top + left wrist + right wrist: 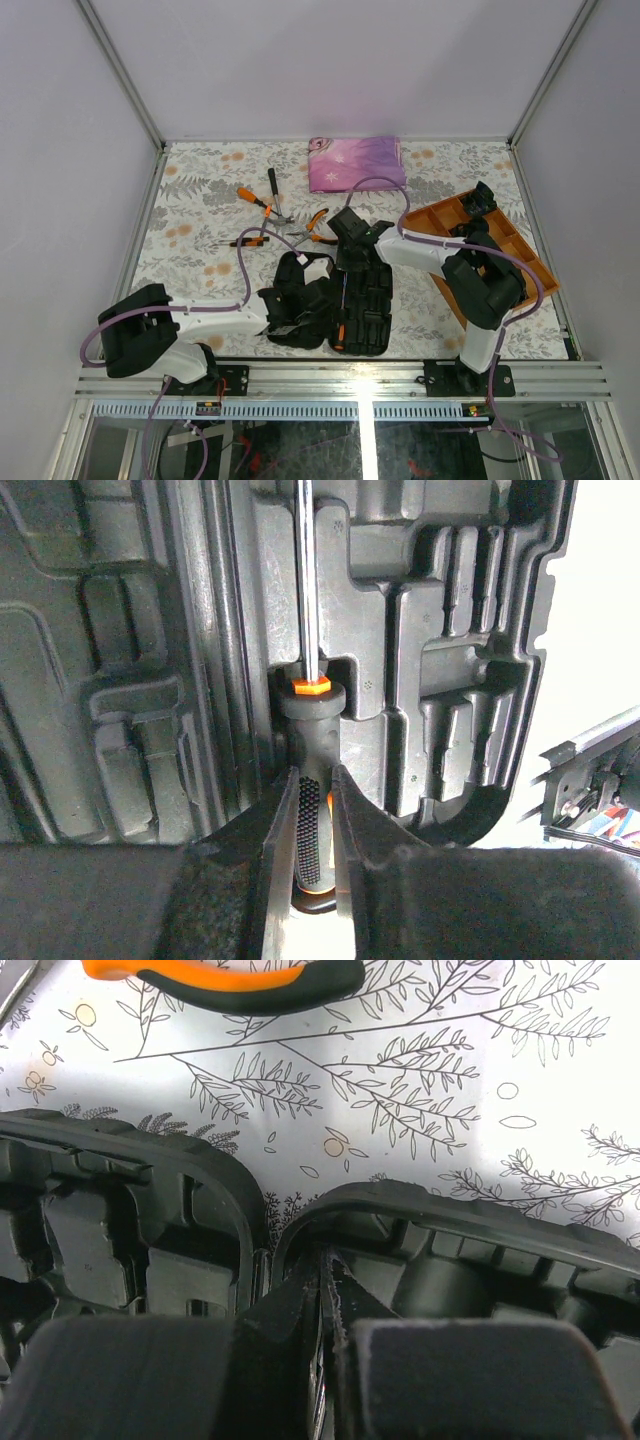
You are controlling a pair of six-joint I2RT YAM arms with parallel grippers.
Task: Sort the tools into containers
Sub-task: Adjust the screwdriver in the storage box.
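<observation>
The black tool case [365,300] lies open in the middle, moulded slots up. My left gripper [315,800] is shut on the black-and-orange handle of a screwdriver [308,695] lying along a slot [440,680]; it also shows in the top view [325,312]. My right gripper [325,1260] is shut at the case's far rim [470,1210], with a thin shiny sliver, apparently the screwdriver's shaft, between its fingers. On the cloth behind lie a hammer [273,192], an orange screwdriver [252,198], another screwdriver [248,241] and pliers [315,222], whose handles show in the right wrist view [240,985].
A folded pink-purple cloth [355,162] lies at the back. An orange compartment tray [505,250] stands at the right under the right arm. Metal frame rails border the flower-patterned table cover [200,260].
</observation>
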